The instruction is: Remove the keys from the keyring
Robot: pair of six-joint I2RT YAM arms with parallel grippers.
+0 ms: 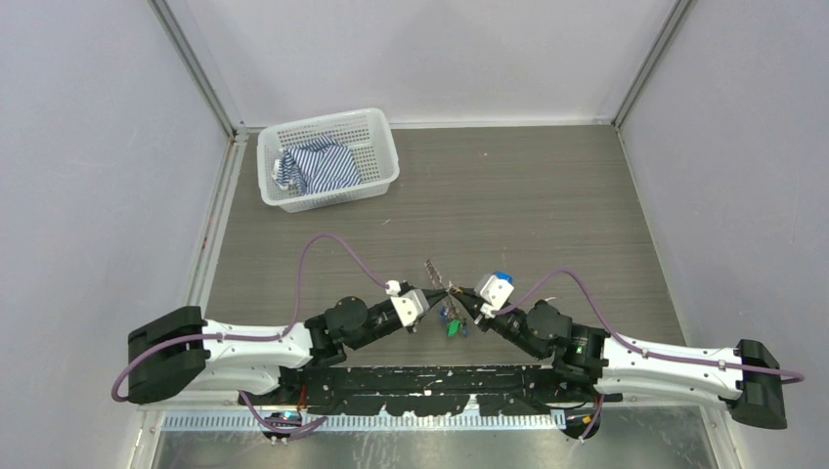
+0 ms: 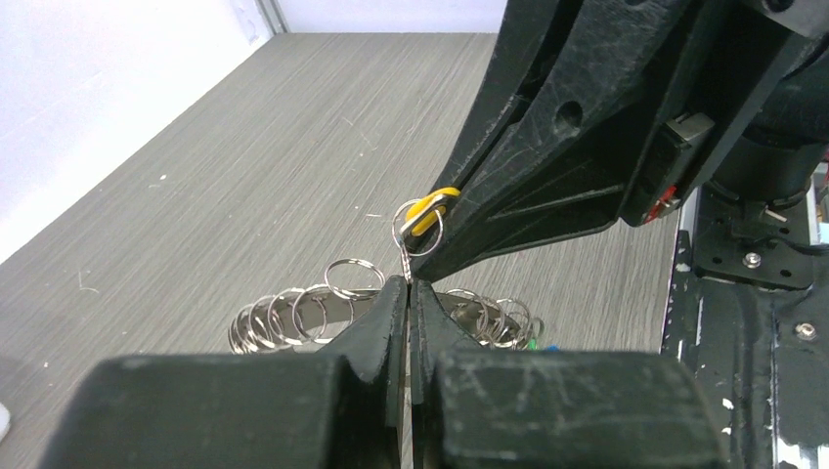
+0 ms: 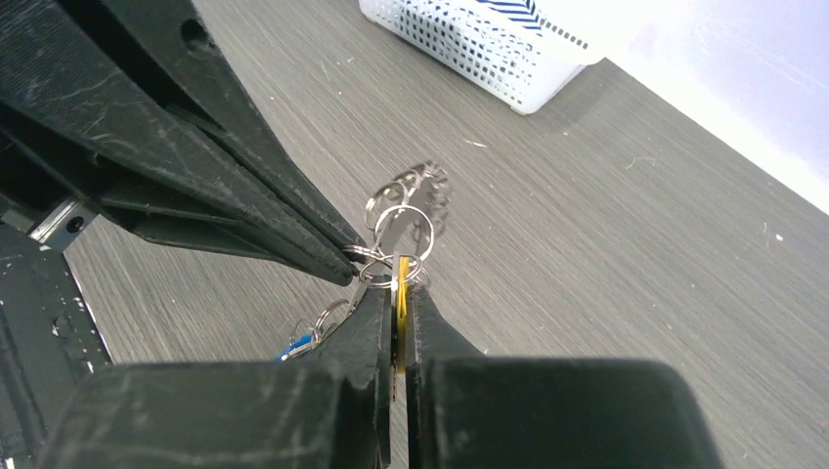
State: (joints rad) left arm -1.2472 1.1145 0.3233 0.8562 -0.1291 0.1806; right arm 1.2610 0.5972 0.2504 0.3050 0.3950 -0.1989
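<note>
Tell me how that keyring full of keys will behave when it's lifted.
Probably floppy: the keys dangle loosely off the keyring, so they'd swing. Likely slippery: thin bare metal gives jaws little to pinch. Seems light: just thin wire loops and small keys.

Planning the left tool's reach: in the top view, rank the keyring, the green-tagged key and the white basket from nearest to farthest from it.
1. keyring: pinched at the tip of the left tool, mid-table.
2. green-tagged key: hanging just below that tip in the picture.
3. white basket: far back, toward the left wall.
</note>
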